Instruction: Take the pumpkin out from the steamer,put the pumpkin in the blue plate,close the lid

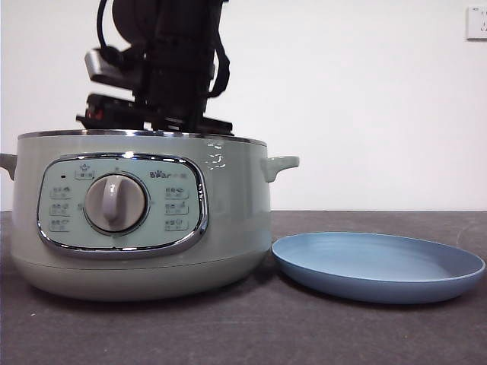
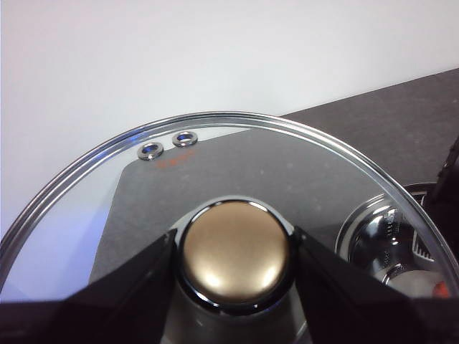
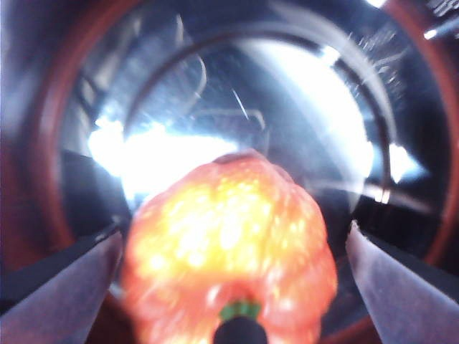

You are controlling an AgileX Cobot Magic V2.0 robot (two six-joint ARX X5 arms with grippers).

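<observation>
Inside the steamer (image 1: 144, 220), the pumpkin (image 3: 229, 244) sits between the right gripper's (image 3: 233, 265) spread, untouching jaws, stem toward the camera. The left gripper (image 2: 233, 254) clamps the lid's (image 2: 237, 172) knob.

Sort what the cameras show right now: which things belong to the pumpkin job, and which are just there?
In the job: pumpkin inside the steamer, between the open right gripper; lid, held off the pot by its knob in the left gripper; blue plate, nothing on it.

Just there: wall socket.
</observation>
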